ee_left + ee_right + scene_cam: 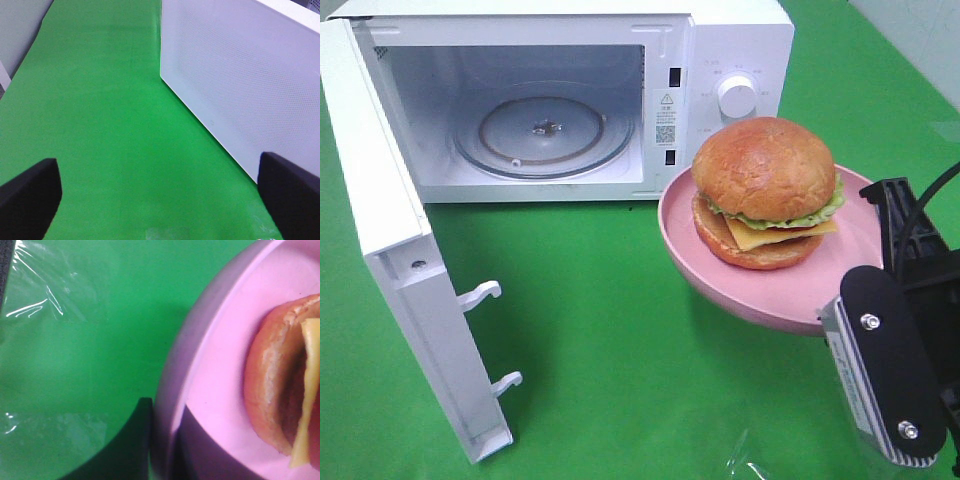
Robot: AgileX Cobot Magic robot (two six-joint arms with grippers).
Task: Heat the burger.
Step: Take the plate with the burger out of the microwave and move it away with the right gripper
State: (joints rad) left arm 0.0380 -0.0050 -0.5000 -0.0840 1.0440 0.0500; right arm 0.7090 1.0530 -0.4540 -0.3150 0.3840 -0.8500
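Observation:
The burger (767,190), with a glossy brown bun, lettuce and a cheese slice, sits on a pink plate (790,290). The plate hangs above the green cloth, in front of the microwave's control panel. My right gripper (832,308) is shut on the plate's near rim. In the right wrist view its dark fingers (135,440) pinch the plate rim (172,390), with the burger (270,380) just beyond. The microwave (720,60) stands with its door (400,260) swung wide, baring the glass turntable (545,135). My left gripper (160,200) is open over bare cloth, beside the microwave's perforated wall (240,75).
A round knob (737,97) sits on the microwave's panel. The open door juts toward the front left, with two latch hooks (485,295) on its edge. A patch of clear tape (45,300) lies on the green cloth below the plate.

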